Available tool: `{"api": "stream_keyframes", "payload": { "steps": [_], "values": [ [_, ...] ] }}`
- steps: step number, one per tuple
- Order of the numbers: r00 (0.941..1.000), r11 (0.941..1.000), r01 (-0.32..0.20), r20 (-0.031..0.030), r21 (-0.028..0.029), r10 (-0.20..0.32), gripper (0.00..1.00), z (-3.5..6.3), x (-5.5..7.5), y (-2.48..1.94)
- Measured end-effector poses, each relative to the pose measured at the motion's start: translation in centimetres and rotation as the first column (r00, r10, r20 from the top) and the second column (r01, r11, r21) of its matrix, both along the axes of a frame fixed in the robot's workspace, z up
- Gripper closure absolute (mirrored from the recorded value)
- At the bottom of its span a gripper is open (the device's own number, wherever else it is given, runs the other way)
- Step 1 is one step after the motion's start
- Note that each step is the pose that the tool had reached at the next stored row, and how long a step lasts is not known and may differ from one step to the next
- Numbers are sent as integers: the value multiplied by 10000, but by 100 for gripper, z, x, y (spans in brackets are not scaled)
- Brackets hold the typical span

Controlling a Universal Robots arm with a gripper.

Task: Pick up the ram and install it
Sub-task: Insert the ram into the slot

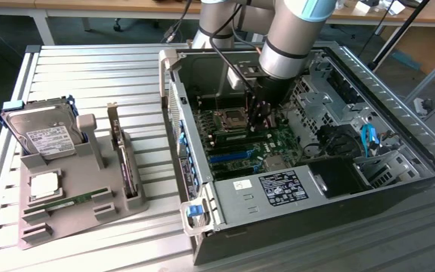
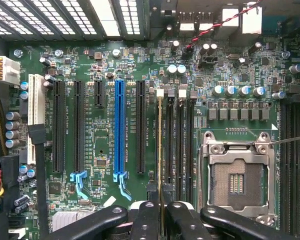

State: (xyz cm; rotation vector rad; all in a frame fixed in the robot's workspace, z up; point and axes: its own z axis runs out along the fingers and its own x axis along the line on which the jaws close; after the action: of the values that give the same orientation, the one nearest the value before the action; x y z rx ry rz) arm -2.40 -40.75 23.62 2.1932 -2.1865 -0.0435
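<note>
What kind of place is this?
Likely a robot lab: a grey robot arm, its hand gripping a thin ram stick, reaches into an open black computer case on a slatted metal table, with wooden benches behind.

The computer case (image 1: 225, 207) is bare sheet metal with a matt grey finish. The motherboard (image 2: 105, 135) is a green circuit board under a glossy lacquer. Its expansion slots are moulded plastic, black apart from one blue and one cream slot (image 2: 119, 130). The processor socket frame (image 2: 210, 150) is bright, polished metal. The ram (image 2: 159, 140) presents a thin, dull tan board edge. The gripper (image 2: 160, 207) fingers (image 2: 149, 222) are black and smooth with a slight sheen. The table (image 1: 89, 68) is ribbed light metal, matt. The parts holder (image 1: 89, 141) is matt grey-beige plastic. The hard drive (image 1: 29, 122) has a satin metal casing and a paper label. The arm (image 1: 293, 34) is a smooth, satin silver tube.
</note>
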Motion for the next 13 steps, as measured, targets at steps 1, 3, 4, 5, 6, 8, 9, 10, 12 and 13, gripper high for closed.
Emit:
{"api": "stream_keyframes", "payload": {
  "steps": [1, 3, 4, 5, 6, 8, 9, 10, 12, 13],
  "values": [
    [10000, 10000, 1, 1, 1, -1, 87, -4, 0, -1],
    [10000, 10000, 0, -1, -1, 0, 87, -13, 0, -2],
    [10000, 10000, 0, 0, -1, 0, 87, -16, 0, -3],
    [10000, 10000, 0, -1, -2, 0, 87, -19, 0, -2],
    [10000, 10000, 0, 0, 0, 0, 87, -23, 0, -2],
    [10000, 10000, 0, -1, -3, 0, 87, -25, 0, -3],
    [10000, 10000, 0, -1, -3, 0, 87, -25, 0, -3],
    [10000, 10000, -1, -1, -2, 1, 87, -25, 0, -3],
    [10000, 10000, -2, 0, 1, 2, 87, -26, 0, -2],
    [10000, 10000, -2, 0, 3, 2, 87, -26, 0, -2]
  ]
}}
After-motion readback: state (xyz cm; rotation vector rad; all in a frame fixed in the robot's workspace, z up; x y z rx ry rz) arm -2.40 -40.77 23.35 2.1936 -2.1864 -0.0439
